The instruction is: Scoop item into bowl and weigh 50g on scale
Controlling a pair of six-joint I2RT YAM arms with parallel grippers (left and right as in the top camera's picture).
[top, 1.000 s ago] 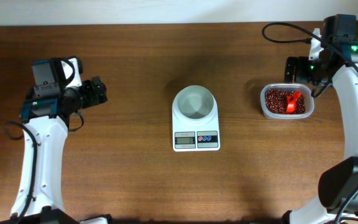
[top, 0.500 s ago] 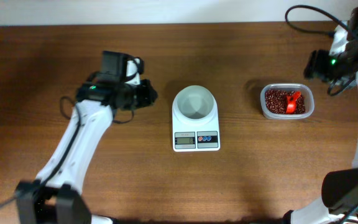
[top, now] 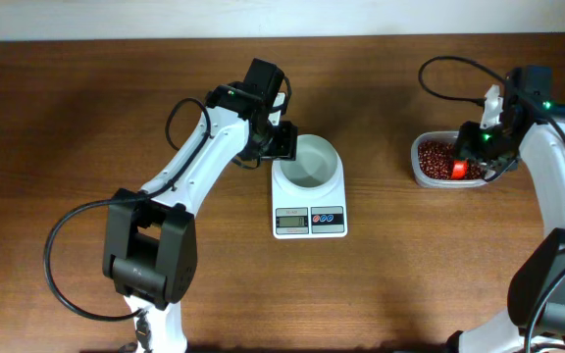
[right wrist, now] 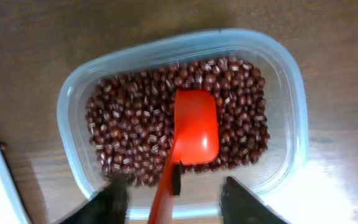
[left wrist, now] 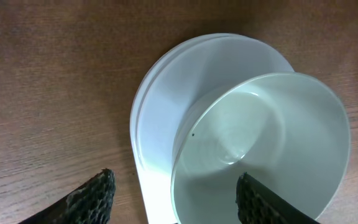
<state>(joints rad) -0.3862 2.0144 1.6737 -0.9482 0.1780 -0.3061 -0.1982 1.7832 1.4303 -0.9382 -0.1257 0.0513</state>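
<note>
The white bowl (top: 308, 162) stands on the white scale (top: 309, 220) at the table's middle. My left gripper (top: 282, 145) is open at the bowl's left side. In the left wrist view its jaws (left wrist: 174, 179) straddle the rim of the bowl (left wrist: 260, 130), one finger outside over the table and one inside. The reddish-brown beans (right wrist: 129, 124) fill a clear container (right wrist: 294, 124), with an orange-red scoop (right wrist: 196, 124) lying on them. My right gripper (right wrist: 173, 190) is open, and the scoop's handle runs between its fingers without visible contact. Overhead, it hovers over the container (top: 418, 169).
The scale's grey display (top: 291, 220) and three buttons (top: 328, 218) face the near edge. A black cable (top: 437, 67) loops above the table behind the container. Bare wood lies left and right of the scale.
My left arm swung from the far left over to the bowl's rim. My right gripper came back over the container, and its jaws have narrowed around the scoop handle.
</note>
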